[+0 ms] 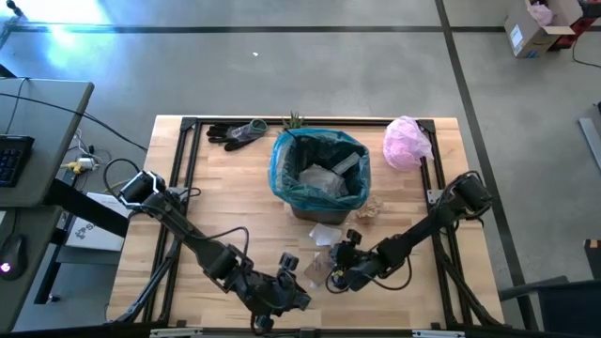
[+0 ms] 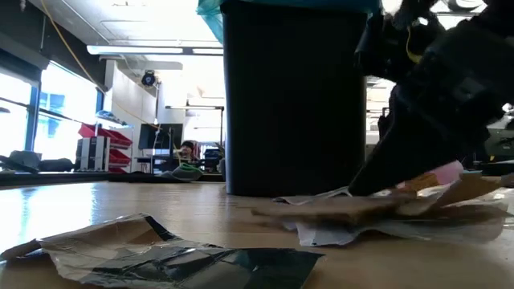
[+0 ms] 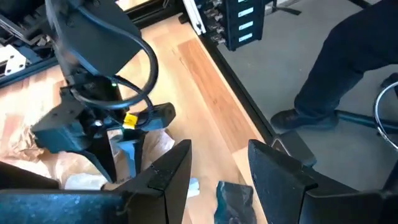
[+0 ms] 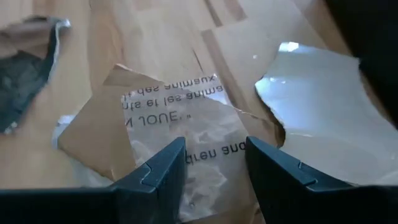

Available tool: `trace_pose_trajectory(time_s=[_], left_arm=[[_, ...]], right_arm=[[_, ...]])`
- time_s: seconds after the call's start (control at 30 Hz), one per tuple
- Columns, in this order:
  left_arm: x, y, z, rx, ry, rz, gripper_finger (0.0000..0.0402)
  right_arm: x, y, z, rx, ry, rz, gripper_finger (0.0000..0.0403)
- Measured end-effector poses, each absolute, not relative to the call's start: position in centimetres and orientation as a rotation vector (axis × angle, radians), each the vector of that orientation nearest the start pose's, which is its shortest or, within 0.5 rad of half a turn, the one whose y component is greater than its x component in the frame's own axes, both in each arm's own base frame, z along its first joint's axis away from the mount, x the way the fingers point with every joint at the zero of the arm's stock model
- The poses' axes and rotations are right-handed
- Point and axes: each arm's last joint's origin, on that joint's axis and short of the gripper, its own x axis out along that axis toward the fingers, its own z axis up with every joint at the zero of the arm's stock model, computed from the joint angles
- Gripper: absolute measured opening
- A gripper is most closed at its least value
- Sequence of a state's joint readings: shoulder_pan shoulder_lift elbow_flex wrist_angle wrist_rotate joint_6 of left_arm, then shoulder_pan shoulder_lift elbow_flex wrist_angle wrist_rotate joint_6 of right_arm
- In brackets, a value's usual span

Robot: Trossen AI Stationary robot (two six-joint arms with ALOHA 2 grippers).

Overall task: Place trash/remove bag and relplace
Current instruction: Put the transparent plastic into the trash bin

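Note:
The black bin (image 1: 319, 178), lined with the teal bag (image 1: 282, 164), stands mid-table. Trash lies on the wood in front of it: a clear printed wrapper (image 4: 186, 134) on brown paper, a white scrap (image 4: 317, 99), a silvery wrapper (image 2: 193, 261) and a brownish lump (image 1: 369, 208). My right gripper (image 4: 214, 165) is open and slants down over the clear wrapper, a finger on either side of it. My left gripper (image 3: 217, 168) is open near the front edge, above the silvery wrapper (image 3: 233, 198), holding nothing. My right gripper slants down onto the pile of paper and wrappers (image 2: 361, 193). Its fingertips are hidden by its own body. I cannot tell whether it touches the clear wrapper.
A pale pink bag (image 1: 406, 141) lies at the back right, dark gloves (image 1: 235, 133) at the back left and a small plant (image 1: 294, 120) behind the bin. A black frame (image 1: 188, 124) borders the table. A person's legs (image 3: 336, 74) show beyond the table edge.

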State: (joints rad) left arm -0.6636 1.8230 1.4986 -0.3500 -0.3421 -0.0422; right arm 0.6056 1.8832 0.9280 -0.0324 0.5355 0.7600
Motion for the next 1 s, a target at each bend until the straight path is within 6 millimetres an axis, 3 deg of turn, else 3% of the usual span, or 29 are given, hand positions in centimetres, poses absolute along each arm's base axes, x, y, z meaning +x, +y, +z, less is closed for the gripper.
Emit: trace_pose_trajectory(time_s=[0.3,0.5,0.57,0.73,1.0], left_arm=[[33.2,-24.6,27.8,0.283,0.589,-0.285,0.0142],[33.1,-24.6,27.8,0.279,0.59,-0.282,0.0142],[33.1,-24.6,27.8,0.277,0.591,-0.281,0.0142],[33.2,-24.5,27.8,0.281,0.589,-0.263,0.0142],[33.2,-24.5,27.8,0.274,0.593,-0.26,0.0142]], right_arm=[[29.2,18.5,8.6,0.191,0.841,-0.277,0.014],[29.2,18.6,8.2,0.186,0.842,-0.278,0.0025],[29.2,18.6,8.3,0.185,0.838,-0.275,0.001],[28.8,18.8,9.3,0.173,0.818,-0.26,0.0001],[28.5,19.9,13.3,0.075,0.753,-0.27,0.0]])
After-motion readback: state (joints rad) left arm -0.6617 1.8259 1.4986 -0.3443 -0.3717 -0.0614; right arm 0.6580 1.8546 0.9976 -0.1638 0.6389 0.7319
